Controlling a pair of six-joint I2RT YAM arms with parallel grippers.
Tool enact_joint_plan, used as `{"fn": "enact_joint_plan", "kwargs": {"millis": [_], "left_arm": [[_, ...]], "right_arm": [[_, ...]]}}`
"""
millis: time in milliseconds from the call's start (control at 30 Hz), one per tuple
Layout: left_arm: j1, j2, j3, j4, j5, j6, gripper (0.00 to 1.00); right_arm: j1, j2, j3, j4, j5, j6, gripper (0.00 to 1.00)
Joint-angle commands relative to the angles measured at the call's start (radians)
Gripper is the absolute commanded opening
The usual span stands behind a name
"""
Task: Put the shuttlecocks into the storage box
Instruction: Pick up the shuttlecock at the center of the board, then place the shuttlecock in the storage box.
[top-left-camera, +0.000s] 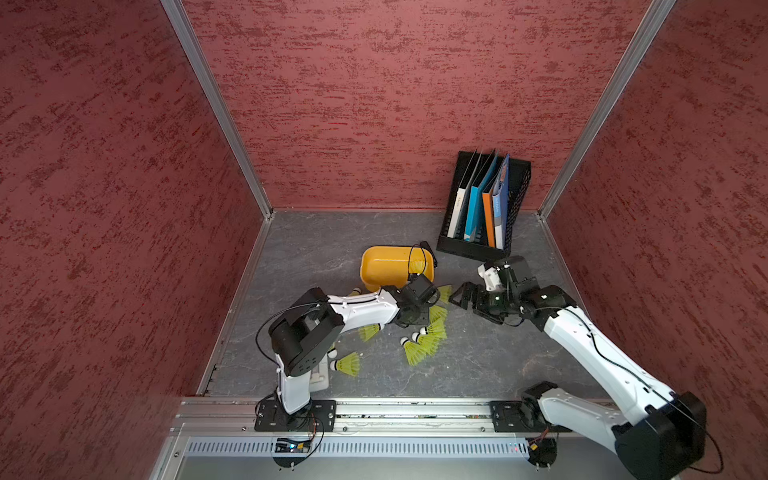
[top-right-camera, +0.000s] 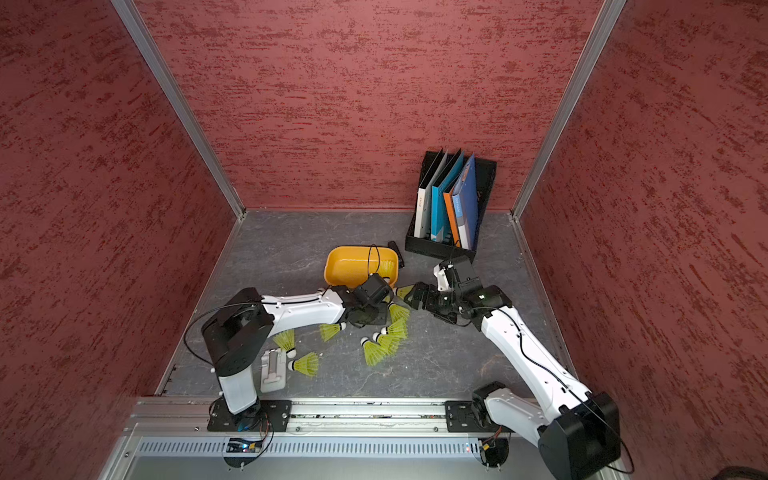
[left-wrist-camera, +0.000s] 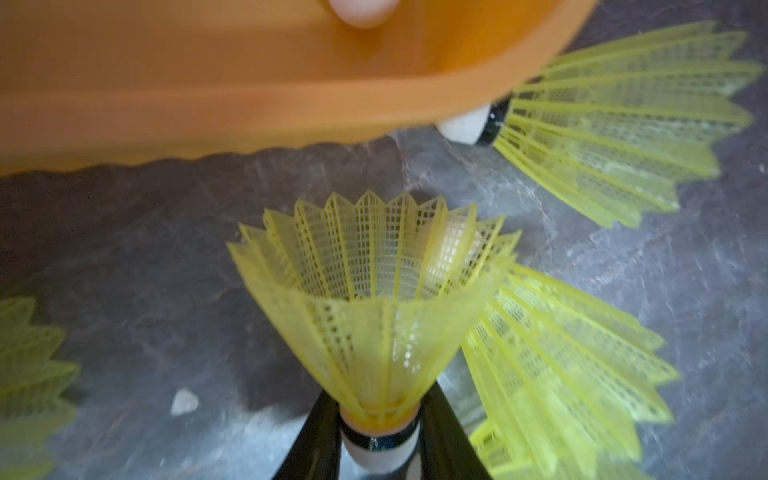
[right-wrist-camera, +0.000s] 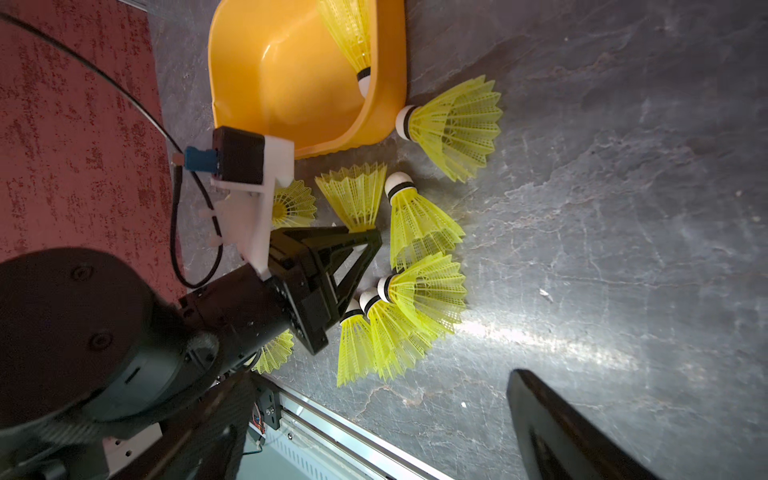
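My left gripper (left-wrist-camera: 380, 415) is shut on the white tip of a neon yellow-green shuttlecock (left-wrist-camera: 374, 299), whose skirt points toward the orange-yellow storage box (left-wrist-camera: 249, 83). The right wrist view shows that grip (right-wrist-camera: 365, 245) just off the box's (right-wrist-camera: 291, 62) near corner. One shuttlecock (right-wrist-camera: 349, 33) lies inside the box. Several more lie on the grey table in both top views, in a cluster (top-left-camera: 424, 345) and singly (top-right-camera: 307, 365). My right gripper (top-left-camera: 461, 297) stands open and empty, right of the box, next to another shuttlecock (top-left-camera: 444, 293).
A black mesh file rack with folders (top-left-camera: 484, 203) stands at the back right against the wall. A flat grey-white device (top-right-camera: 273, 370) lies near the left arm's base. Red walls close in three sides, and an aluminium rail (top-left-camera: 415, 409) runs along the front.
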Motion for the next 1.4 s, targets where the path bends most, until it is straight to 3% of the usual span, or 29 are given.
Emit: {"fn": "enact_joint_plan", "kwargs": {"millis": [0, 233, 367, 567, 667, 967, 1367], "left_arm": [[0.0, -0.103, -0.022, -0.054, -0.012, -0.004, 0.27], [0.056, -0.259, -0.006, -0.172, 0.017, 0.009, 0.27], [0.171, -0.302, 0.025, -0.23, 0.075, 0.041, 0.27], [0.362, -0.228, 0.143, -0.288, 0.16, 0.137, 0.27], [0.41, -0.144, 0.217, -0.305, 0.162, 0.179, 0.27], [0.426, 0.115, 0.419, -0.385, 0.117, 0.242, 0.25], [0.42, 0.245, 0.513, -0.485, 0.002, 0.254, 0.25]], "right_arm": [[-0.005, -0.004, 0.029, 0.016, 0.009, -0.03, 0.98], [0.01, 0.0, 0.037, 0.152, -0.038, -0.047, 0.98], [0.026, 0.07, 0.057, 0.274, -0.066, -0.051, 0.98], [0.03, 0.265, 0.185, 0.338, -0.074, -0.021, 0.98], [0.032, 0.351, 0.262, 0.316, -0.062, -0.008, 0.98], [0.032, 0.466, 0.335, 0.276, -0.038, -0.013, 0.98], [0.032, 0.512, 0.368, 0.215, -0.01, -0.023, 0.98]]}}
